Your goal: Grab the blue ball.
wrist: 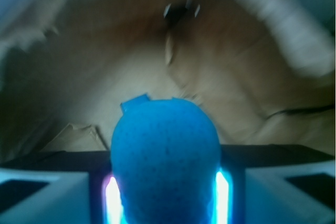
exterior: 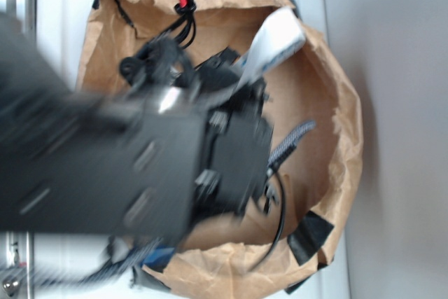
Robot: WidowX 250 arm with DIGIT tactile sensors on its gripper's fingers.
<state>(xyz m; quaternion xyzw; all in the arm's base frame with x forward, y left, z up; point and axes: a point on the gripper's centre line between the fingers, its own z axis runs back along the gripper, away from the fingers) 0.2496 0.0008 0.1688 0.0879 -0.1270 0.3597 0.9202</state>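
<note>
In the wrist view the blue ball point(wrist: 165, 156), teal and faintly pitted, fills the lower middle and looks squeezed tall. It sits between the two pale fingers point(wrist: 47, 198) of my gripper point(wrist: 165, 195), with bright light glowing along both its sides. The gripper is shut on the ball. In the exterior view my black arm and gripper point(exterior: 241, 148) reach down into a brown paper bag point(exterior: 329, 103), blurred, and the ball is hidden beneath them.
The crumpled paper walls of the bag point(wrist: 79, 77) surround the gripper on all sides. A flat blue corner point(wrist: 134, 102) pokes out behind the ball. A white paper strip point(exterior: 276, 43) and black cables point(exterior: 280, 208) hang from my arm and gripper.
</note>
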